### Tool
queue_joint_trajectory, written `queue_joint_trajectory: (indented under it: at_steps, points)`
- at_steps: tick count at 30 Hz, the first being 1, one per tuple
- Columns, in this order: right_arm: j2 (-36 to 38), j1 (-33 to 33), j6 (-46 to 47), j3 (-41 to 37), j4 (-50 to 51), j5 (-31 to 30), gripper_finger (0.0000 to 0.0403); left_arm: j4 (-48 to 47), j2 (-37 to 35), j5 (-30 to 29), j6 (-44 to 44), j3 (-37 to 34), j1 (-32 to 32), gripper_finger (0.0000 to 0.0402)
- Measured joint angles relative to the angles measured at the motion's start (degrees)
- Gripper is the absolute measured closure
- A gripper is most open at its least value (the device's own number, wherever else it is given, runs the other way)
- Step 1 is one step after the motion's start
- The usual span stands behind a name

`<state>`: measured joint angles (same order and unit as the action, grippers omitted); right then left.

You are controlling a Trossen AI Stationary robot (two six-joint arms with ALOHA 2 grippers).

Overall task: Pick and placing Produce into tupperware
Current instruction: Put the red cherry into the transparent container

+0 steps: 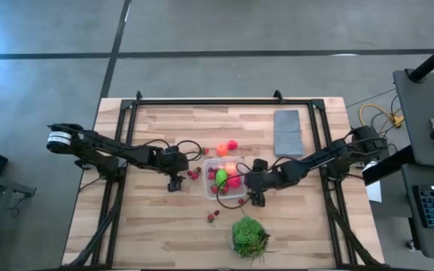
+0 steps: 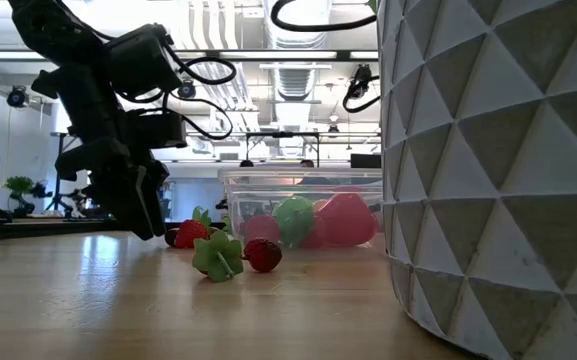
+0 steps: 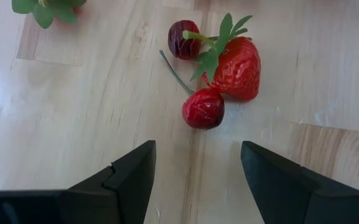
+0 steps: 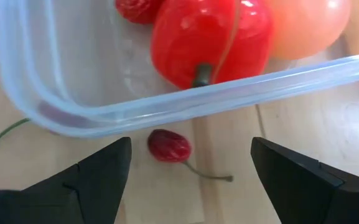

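Now we're mid-pick: left gripper (image 3: 195, 171) jaws open, empty, low over a cherry (image 3: 203, 108) beside a strawberry (image 3: 238, 65) on the table (image 3: 73, 124). Right gripper (image 4: 191, 168) jaws wide, empty, over a cherry (image 4: 168, 146) just outside the part-filled tupperware (image 4: 185, 102). Next we'd descend and close.

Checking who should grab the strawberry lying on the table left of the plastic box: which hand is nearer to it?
Left. The left hand hovers open just short of the strawberry. The right hand is at the box's far corner, the box between them.
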<state>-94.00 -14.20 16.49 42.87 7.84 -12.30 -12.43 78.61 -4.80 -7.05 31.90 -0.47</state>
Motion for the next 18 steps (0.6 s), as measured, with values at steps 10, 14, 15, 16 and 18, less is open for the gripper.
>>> queue_joint_trajectory:
  at_steps: [10, 14, 15, 16, 18]
  points:
    - [0.00, 0.00, 0.01, 0.00, -1.15, 0.88, 0.0143, 0.00, 0.00, 0.00, 0.00, 0.00, 0.00, 0.0180]
    - [-1.03, 0.00, 0.07, -0.07, -3.35, 0.85, 0.0152, 0.00, 0.00, 0.00, 0.00, 0.00, 0.00, 0.0180]
    - [-1.61, 0.00, 0.25, -0.12, -3.33, 0.88, 0.0152, 0.00, 0.00, 0.00, 0.00, 0.00, 0.00, 0.0180]
    - [-2.37, 0.00, 0.47, -0.17, -3.55, 1.15, 0.0152, -0.02, 0.00, 0.00, 0.00, -0.02, 0.00, 0.0180]
    - [-3.59, 0.00, 1.11, -0.11, -4.75, 2.27, 0.0150, -0.02, 0.00, 0.00, -0.01, -0.04, 0.00, 0.0180]
